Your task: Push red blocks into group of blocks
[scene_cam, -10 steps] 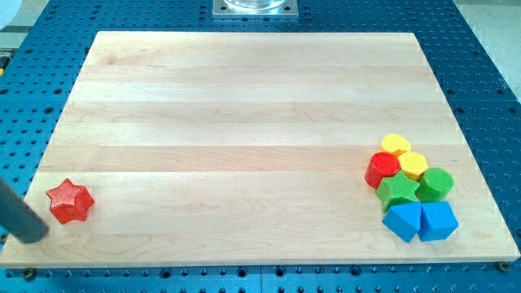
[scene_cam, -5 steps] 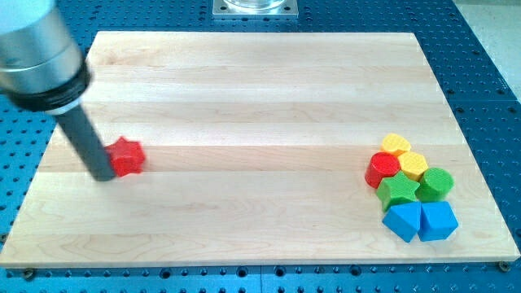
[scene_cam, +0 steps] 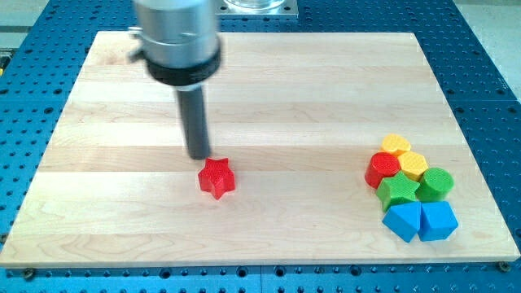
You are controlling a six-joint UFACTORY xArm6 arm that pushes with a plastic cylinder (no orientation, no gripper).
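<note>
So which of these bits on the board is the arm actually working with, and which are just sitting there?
Part of the job:
- red star block, alone mid-board
- my tip, just up-left of the star
- group of blocks at the view's right, where the star is headed

Just there:
- wooden board
- blue perforated table

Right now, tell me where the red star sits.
The red star lies left of the board's centre, just below-right of my tip, far left of the cluster with the red cylinder.

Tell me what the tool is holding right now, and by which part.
Nothing is held: the rod cannot grip. My tip sits just above and left of the red star block in the view, close to or touching its upper-left edge.
</note>
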